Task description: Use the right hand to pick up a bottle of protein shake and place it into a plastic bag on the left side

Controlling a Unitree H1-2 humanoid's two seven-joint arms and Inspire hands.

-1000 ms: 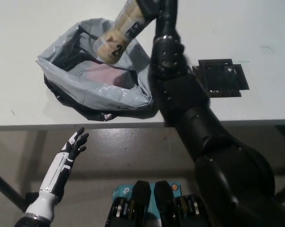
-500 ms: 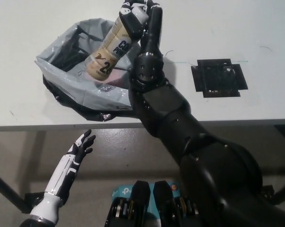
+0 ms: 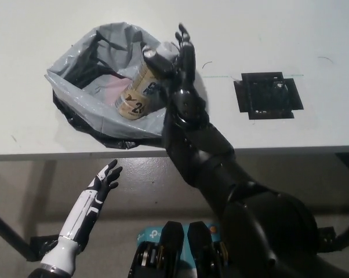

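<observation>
Head view: the protein shake bottle point(image 3: 141, 86) lies tilted inside the mouth of the grey plastic bag point(image 3: 84, 98), its base down in the bag's hollow and its cap end up by the right hand, above the bag's right rim. The black right hand point(image 3: 183, 55) is just to the right of the bag, fingers spread and pointing upward, holding nothing; whether its palm side touches the bottle's cap end cannot be told. The bottle looks like a stiff, smooth plastic cylinder, probably moderately heavy if full and a little slippery under its label, so a wrap around the middle of the body would be the surest hold if it needs shifting. The bag is soft, crinkled film that would give way under any push. The white left hand point(image 3: 105, 180) rests below the table edge point(image 3: 58, 155), underneath the bag, fingers loosely apart and empty. A black square mat point(image 3: 268, 95) lies well to the right of the bag.

Half a second ago the right hand was clasped round the bottle's top above the bag; now the fingers have released and the bottle has dropped lower into the bag
</observation>
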